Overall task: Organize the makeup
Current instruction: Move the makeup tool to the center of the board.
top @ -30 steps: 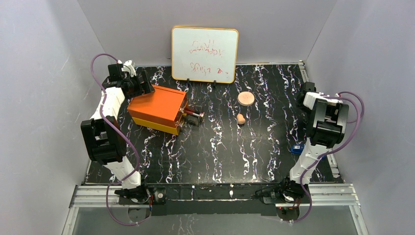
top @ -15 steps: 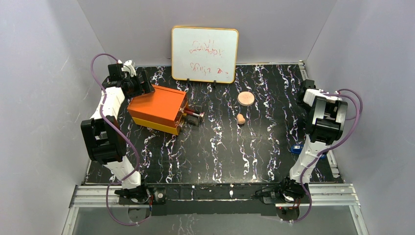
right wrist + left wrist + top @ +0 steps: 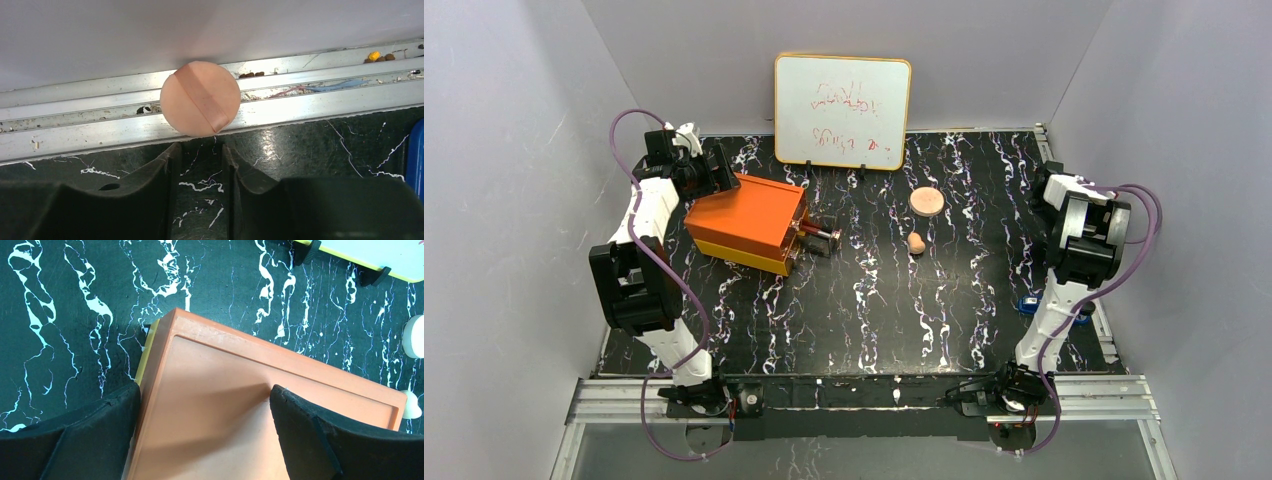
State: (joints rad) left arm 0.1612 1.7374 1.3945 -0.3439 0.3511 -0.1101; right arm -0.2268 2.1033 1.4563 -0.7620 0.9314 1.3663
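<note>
**Drawer out, makeup loose on the table**

The left gripper (image 3: 202, 395) hangs over the far left corner of the orange box (image 3: 746, 218). Its fingers (image 3: 75, 440) are spread wide above the lid and hold nothing. At the box's right end a drawer (image 3: 819, 238) stands pulled out. Something thin, red and dark lies in it, too small to name. A peach disc (image 3: 926, 202) and, just nearer, the tan sponge (image 3: 915, 242) lie on the table (image 3: 874, 320), well apart from the box. At the table's right edge the right gripper (image 3: 200, 147) has its fingers a narrow gap apart with nothing between them. A banded disc (image 3: 200, 98) sits just past the tips, by the rail (image 3: 75, 130). I cannot tell whether the tips touch it.
</note>
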